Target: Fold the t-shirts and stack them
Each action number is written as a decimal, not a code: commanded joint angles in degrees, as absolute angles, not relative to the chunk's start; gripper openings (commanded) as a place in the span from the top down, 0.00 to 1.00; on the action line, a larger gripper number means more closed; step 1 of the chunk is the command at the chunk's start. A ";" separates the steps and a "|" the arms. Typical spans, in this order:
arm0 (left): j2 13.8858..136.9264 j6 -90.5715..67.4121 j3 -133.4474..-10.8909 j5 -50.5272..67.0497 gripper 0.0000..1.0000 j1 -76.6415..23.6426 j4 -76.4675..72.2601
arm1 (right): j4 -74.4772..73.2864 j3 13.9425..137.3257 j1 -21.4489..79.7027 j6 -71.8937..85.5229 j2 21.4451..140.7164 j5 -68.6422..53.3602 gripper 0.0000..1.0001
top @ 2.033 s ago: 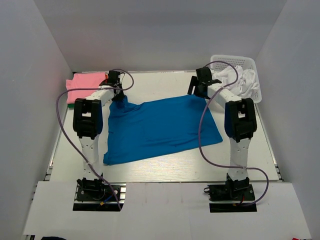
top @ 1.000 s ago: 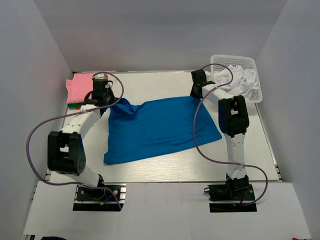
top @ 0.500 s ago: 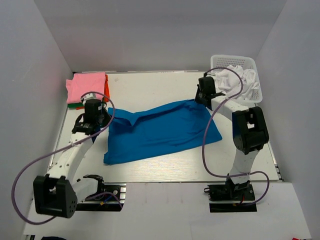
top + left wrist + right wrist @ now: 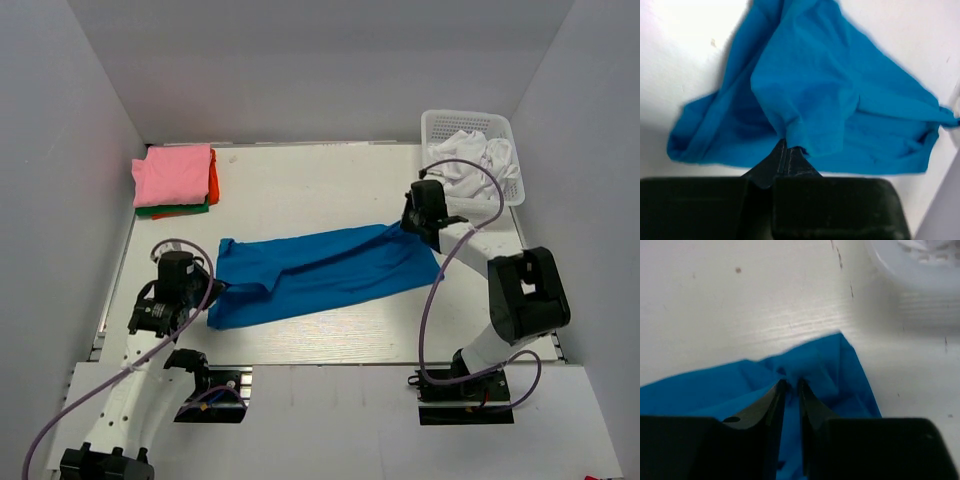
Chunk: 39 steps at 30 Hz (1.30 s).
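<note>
**A:** So, what do the fingers have?

**B:** The left gripper (image 4: pixel 787 145) has its fingers (image 4: pixel 782 162) pressed together on a bunched fold of the blue shirt (image 4: pixel 320 265). The right gripper (image 4: pixel 790 385) pinches a small peak of cloth just inside the shirt's far right corner, and only a thin slit shows between its fingers (image 4: pixel 767 405).

**A:** And where does the shirt lie?

**B:** It lies mid-table (image 4: pixel 300 180), drawn into a long creased band between the two grippers. The left end is nearer the arms and the right end is farther back. It is well apart from the stack (image 4: pixel 172 172) at the far left and from the basket (image 4: pixel 470 122) holding the white shirt (image 4: pixel 482 155).

**A:** How will it handle?

**B:** I judge it light, limp and a bit stretchy. It will sag and wrinkle wherever nothing holds it, and it will drag on the table rather than slide as a sheet. Corners, hems and shoulder seams are the places to grip. A pinch of one loose layer may slip or pull only the top ply.

**A:** And the arms?

**B:** The left wrist sits low over the near left end, with its arm folded back past the near edge. The right elbow juts out to the near right, and its forearm reaches back and inward to the corner.
</note>
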<state>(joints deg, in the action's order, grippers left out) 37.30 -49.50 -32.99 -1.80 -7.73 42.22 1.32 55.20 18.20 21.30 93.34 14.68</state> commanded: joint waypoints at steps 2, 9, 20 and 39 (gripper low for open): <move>35.77 -53.09 -28.05 10.35 1.00 -7.91 47.73 | 3.78 48.35 18.11 25.55 88.07 15.20 0.74; 41.04 -52.30 -35.40 5.29 0.00 -8.44 60.11 | -6.76 47.37 18.11 29.00 84.56 19.50 0.10; 62.08 -41.84 -46.73 -5.36 0.00 -8.44 38.50 | -5.54 51.33 19.95 21.63 75.06 13.55 0.10; 87.88 -24.17 -55.29 -10.20 0.45 -8.44 29.89 | -1.49 59.24 20.13 23.64 99.49 5.89 0.10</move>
